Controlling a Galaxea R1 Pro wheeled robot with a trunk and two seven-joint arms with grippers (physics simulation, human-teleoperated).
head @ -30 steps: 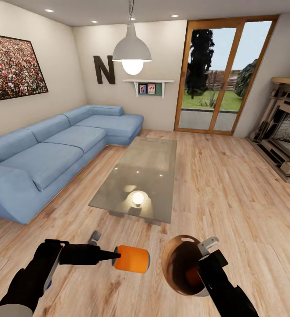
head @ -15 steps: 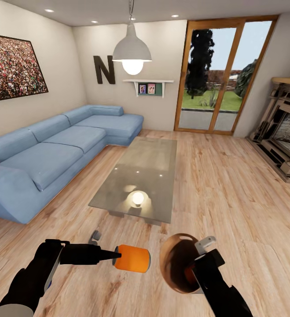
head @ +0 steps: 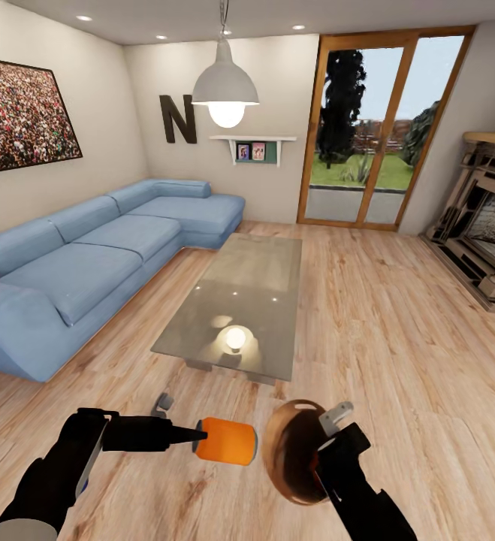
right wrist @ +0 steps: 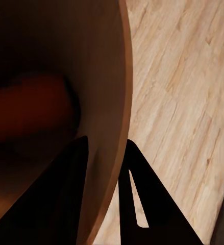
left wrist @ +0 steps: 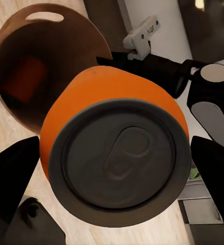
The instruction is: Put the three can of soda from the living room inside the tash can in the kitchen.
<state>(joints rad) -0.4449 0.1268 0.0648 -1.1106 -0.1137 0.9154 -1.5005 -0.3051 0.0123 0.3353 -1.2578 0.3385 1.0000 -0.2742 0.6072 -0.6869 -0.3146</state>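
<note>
My left gripper is shut on a bright orange can of soda held sideways low over the plank floor. In the left wrist view its grey pull-tab end faces the camera between the two black fingers. Just right of it hangs the tash can, tipped so its copper-brown mouth faces the can. My right gripper is shut on its rim, one finger inside and one outside the wall. A second orange can lies inside the bin, also dimly seen in the right wrist view.
This is the living room. A low glass table stands just ahead, a long blue corner sofa along the left, a fireplace at the right and wood-framed glass doors at the back. Open plank floor lies to the right.
My right arm has brought the tash can leftward and slightly lower, closing the gap to the orange can. The left arm and its can have stayed put.
</note>
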